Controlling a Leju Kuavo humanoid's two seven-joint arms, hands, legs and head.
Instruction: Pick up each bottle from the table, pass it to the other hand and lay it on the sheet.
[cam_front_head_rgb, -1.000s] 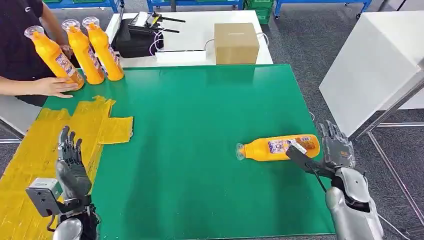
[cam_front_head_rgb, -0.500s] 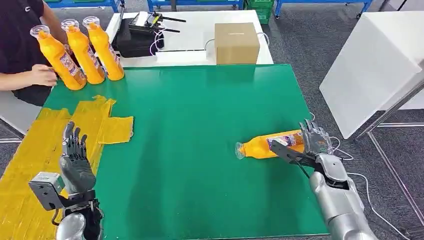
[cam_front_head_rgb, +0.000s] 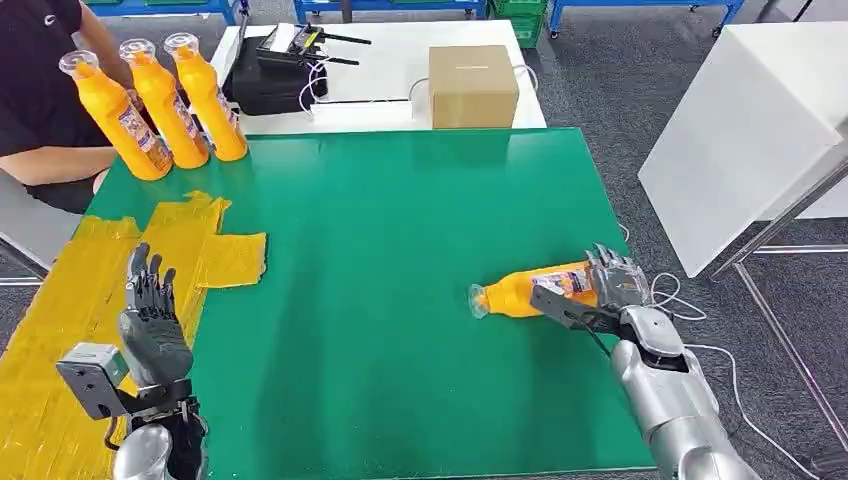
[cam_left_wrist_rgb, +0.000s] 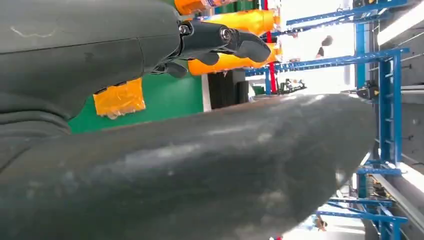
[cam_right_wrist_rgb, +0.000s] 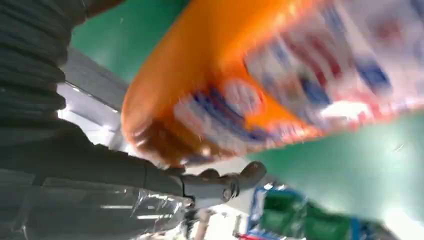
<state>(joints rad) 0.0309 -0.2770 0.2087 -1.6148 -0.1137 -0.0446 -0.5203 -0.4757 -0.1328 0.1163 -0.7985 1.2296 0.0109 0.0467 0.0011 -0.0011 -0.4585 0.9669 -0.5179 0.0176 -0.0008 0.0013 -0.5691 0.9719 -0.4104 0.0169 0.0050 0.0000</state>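
Note:
An orange bottle (cam_front_head_rgb: 515, 293) with a clear cap lies on its side at the right of the green table (cam_front_head_rgb: 400, 220), cap toward the middle. My right hand (cam_front_head_rgb: 605, 290) is open at its base end, fingers over the top and thumb across the front. The right wrist view shows the bottle (cam_right_wrist_rgb: 260, 75) close in front of the open hand. My left hand (cam_front_head_rgb: 150, 325) is raised and open, holding nothing, above the yellow sheet (cam_front_head_rgb: 60, 300) at the near left. Three more orange bottles (cam_front_head_rgb: 165, 95) stand upright at the far left corner.
A person (cam_front_head_rgb: 40, 80) in a dark top stands beside the upright bottles at the far left. A cardboard box (cam_front_head_rgb: 472, 85) and black equipment (cam_front_head_rgb: 275, 70) sit on the white table behind. A white table (cam_front_head_rgb: 740, 130) stands off to the right.
My right hand moved left along the bottle and down to its base end. The person's hand drew back from the upright bottles. My left hand shifted slightly sideways.

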